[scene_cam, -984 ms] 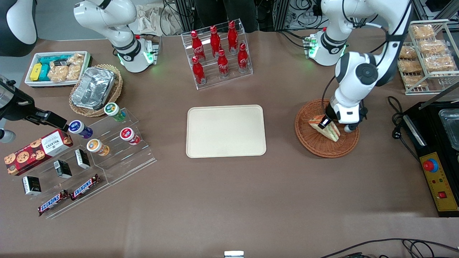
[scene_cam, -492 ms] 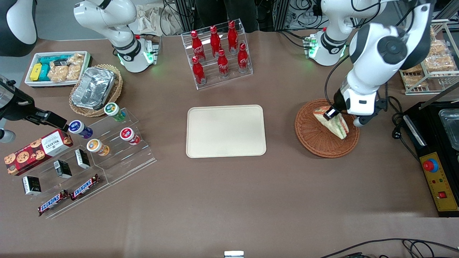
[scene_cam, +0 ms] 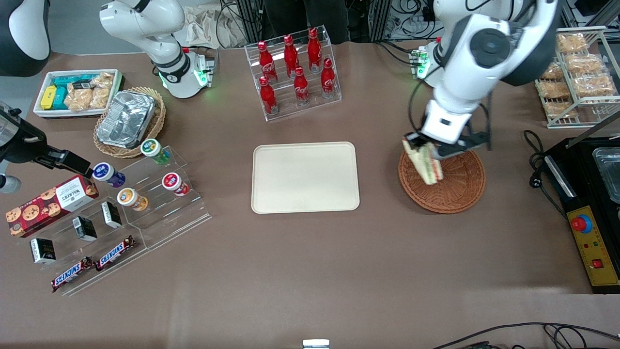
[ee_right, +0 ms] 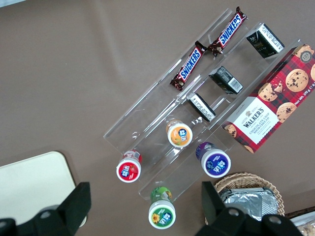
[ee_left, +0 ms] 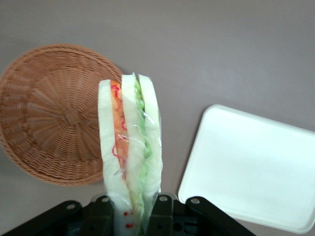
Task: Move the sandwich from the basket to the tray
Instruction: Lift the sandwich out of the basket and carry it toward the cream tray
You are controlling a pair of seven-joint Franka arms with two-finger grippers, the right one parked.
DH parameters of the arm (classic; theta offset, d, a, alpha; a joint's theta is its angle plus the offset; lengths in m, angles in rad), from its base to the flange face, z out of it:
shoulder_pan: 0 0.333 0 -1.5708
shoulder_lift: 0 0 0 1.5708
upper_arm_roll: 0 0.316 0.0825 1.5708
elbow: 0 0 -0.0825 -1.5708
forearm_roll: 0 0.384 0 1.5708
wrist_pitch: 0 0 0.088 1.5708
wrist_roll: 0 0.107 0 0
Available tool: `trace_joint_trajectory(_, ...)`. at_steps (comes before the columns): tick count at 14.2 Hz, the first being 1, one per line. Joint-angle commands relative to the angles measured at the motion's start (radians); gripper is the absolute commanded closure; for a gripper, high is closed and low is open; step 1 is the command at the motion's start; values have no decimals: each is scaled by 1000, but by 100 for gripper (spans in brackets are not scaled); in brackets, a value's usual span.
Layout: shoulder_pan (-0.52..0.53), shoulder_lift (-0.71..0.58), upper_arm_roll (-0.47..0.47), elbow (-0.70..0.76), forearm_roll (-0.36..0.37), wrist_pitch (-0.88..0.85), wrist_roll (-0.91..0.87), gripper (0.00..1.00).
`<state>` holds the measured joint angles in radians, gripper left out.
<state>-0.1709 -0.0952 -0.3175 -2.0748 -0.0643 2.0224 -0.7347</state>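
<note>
My left gripper (scene_cam: 422, 145) (ee_left: 132, 212) is shut on the sandwich (scene_cam: 425, 162) (ee_left: 130, 147), a plastic-wrapped wedge with green, orange-red and white filling showing along its cut edge. The sandwich hangs in the air above the rim of the reddish-brown wicker basket (scene_cam: 455, 189) (ee_left: 51, 118), on the side toward the tray. Nothing lies in the basket. The cream tray (scene_cam: 305, 177) (ee_left: 256, 167) lies flat at the table's middle, bare, a short way from the basket toward the parked arm's end.
A clear rack of red bottles (scene_cam: 293, 72) stands farther from the front camera than the tray. A black control box (scene_cam: 588, 213) and a wire rack of packaged snacks (scene_cam: 576, 72) sit at the working arm's end. Stepped acrylic shelves with cups and candy (scene_cam: 131, 194) lie toward the parked arm's end.
The gripper has lifted the sandwich out of the basket and carried it toward the tray. The wrist turned, so the sandwich now hangs edge-on over the basket's rim.
</note>
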Motion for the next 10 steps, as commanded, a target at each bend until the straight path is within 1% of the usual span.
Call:
trace_joint_trajectory(1, -56, 40, -28, 30, -5, 44, 11, 100)
trace_joint_trajectory(4, -165, 103, -26, 27, 15, 123, 3, 100)
trace_joint_trajectory(6, -205, 167, -26, 22, 15, 188, 0, 100)
trace_joint_trajectory(8, -223, 230, -25, 18, 21, 243, 1, 100)
trace_joint_trajectory(10, -248, 294, -25, 6, 95, 294, -2, 100)
